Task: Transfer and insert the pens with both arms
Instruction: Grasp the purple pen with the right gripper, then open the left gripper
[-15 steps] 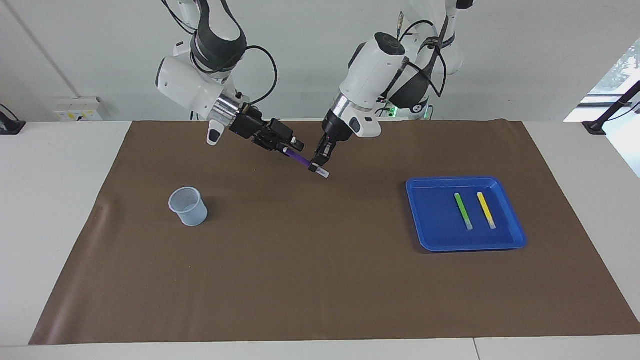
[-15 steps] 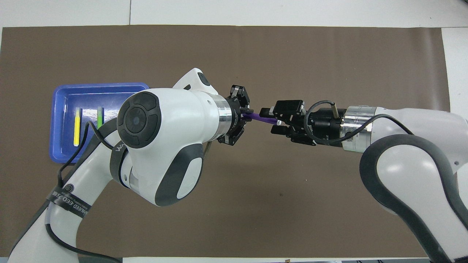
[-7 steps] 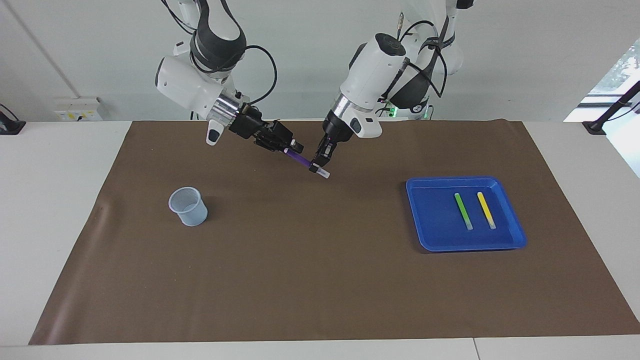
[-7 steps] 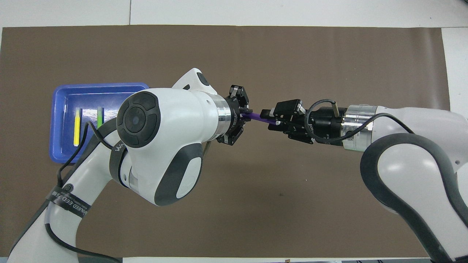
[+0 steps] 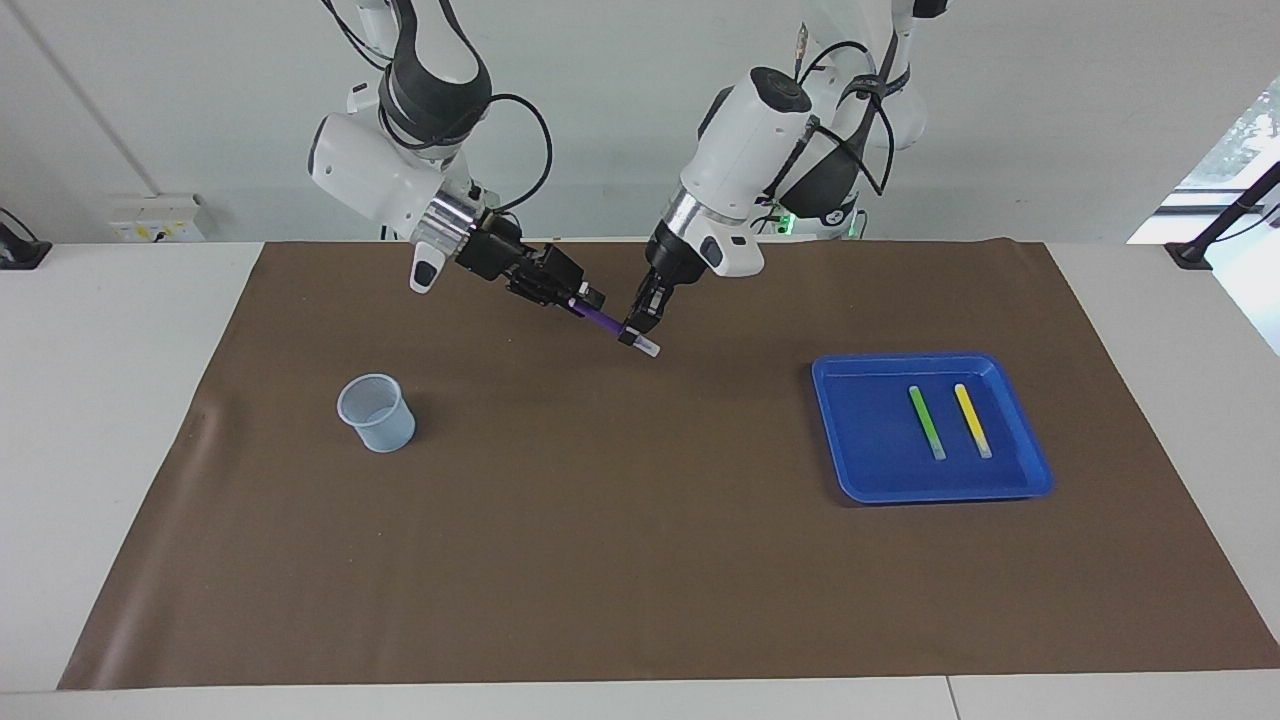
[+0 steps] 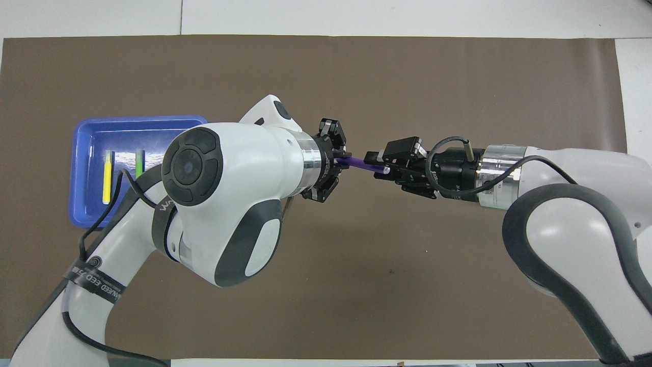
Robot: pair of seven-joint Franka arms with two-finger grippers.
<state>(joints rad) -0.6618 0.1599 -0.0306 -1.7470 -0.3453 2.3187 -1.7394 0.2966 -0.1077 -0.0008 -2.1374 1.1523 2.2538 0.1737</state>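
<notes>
Mid handover. The purple pen (image 5: pixel 605 324) is up in the air over the brown mat (image 5: pixel 640 560), well clear of the blue tray (image 5: pixel 860 480) and toward the right arm's end of the bench from it. The left gripper (image 5: pixel 634 330) has its fingers clamped on the pen near the pale cap end, which pokes out below. The right gripper (image 5: pixel 583 300) sits at the pen's upper end with its fingers around the shaft; we cannot tell whether they grip it firmly yet.

The green pen (image 5: pixel 926 421) and the yellow pen (image 5: pixel 971 419) lie side by side in the tray, untouched.

We judge the step as transfer of the first pen, insertion not yet done. Next move calls for a firm right-hand pinch, then the left letting go and backing off straight without dragging the pen. After that the right arm must carry it to the light-blue cup (image 5: pixel 377 411), far from the tray at the right arm's end, and tip it upright to drop in.
</notes>
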